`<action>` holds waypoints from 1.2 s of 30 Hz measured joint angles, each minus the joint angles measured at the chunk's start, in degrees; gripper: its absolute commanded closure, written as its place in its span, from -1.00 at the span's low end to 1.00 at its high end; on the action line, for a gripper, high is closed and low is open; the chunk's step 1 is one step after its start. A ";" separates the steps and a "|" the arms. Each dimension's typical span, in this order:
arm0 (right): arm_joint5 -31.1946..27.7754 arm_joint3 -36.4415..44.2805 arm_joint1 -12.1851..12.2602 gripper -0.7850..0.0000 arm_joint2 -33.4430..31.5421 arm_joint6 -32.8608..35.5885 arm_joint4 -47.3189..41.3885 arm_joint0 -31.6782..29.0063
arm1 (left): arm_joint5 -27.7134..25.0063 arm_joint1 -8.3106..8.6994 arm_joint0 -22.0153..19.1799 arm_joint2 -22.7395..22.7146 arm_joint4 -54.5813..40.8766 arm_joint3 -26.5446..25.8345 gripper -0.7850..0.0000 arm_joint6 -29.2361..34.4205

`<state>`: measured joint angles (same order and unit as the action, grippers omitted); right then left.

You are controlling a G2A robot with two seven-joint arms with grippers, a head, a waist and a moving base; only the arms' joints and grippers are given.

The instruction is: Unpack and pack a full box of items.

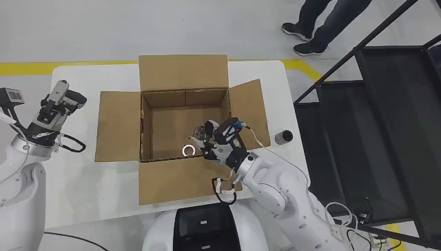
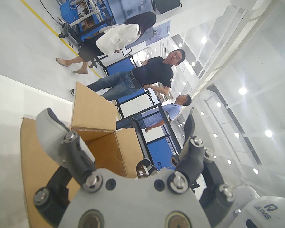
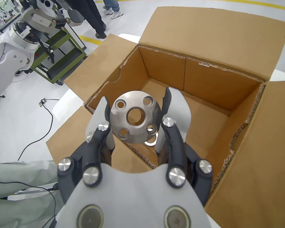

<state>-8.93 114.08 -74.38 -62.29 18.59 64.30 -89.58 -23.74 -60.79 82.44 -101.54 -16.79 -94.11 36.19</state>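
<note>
Steel flange [image 3: 135, 117] gripped in right tool [image 3: 136, 100], centre frame; box [image 3: 204, 79] lay open below; left tool [image 2: 118, 129] spread, empty, farther off.

A white table [image 1: 89, 182] bears an open cardboard box [image 1: 182, 72] and, apart, perhaps a dark cylinder [image 1: 283, 136].

The right gripper [image 1: 204, 138] clasps a flange [image 1: 200, 132] inside the open box [image 1: 185, 78], toward 4 o'clock; a cylinder [image 1: 283, 136] stands at the box's 3 o'clock.
</note>
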 measured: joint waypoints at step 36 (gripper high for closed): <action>17.90 -20.92 -4.13 1.00 10.61 6.99 10.26 16.89 | 0.00 0.00 0.00 0.00 0.00 0.00 -1.00 0.00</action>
<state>8.97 93.16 -78.51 -51.68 25.58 74.56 -72.69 -23.74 -60.79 82.44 -101.54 -16.79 -94.11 36.19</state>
